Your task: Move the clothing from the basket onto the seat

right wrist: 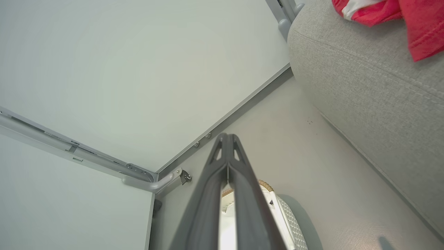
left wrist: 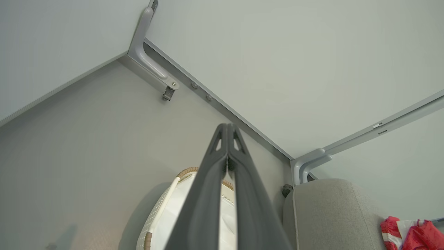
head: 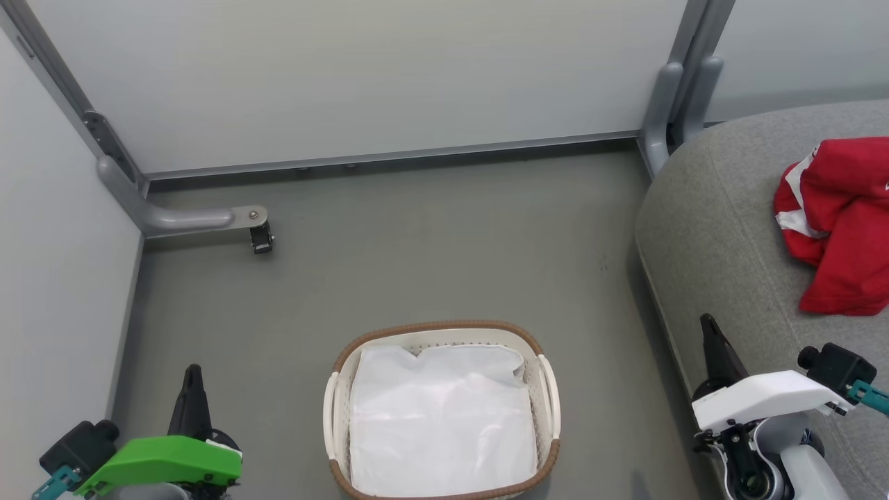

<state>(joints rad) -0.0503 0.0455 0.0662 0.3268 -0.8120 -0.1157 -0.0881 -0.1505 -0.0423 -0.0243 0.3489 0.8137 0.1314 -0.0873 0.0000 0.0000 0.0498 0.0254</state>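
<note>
Red clothing [head: 844,222] lies heaped well in from the seat's [head: 715,229] rounded edge and the basket [head: 444,325] shows its white liner [head: 441,417] bare, so the left gripper [head: 193,369] and right gripper [head: 708,322], fingers pressed together and empty, should rest clear of it.

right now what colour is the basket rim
Brown, woven-look; the basket rim shows best in head view.
</note>
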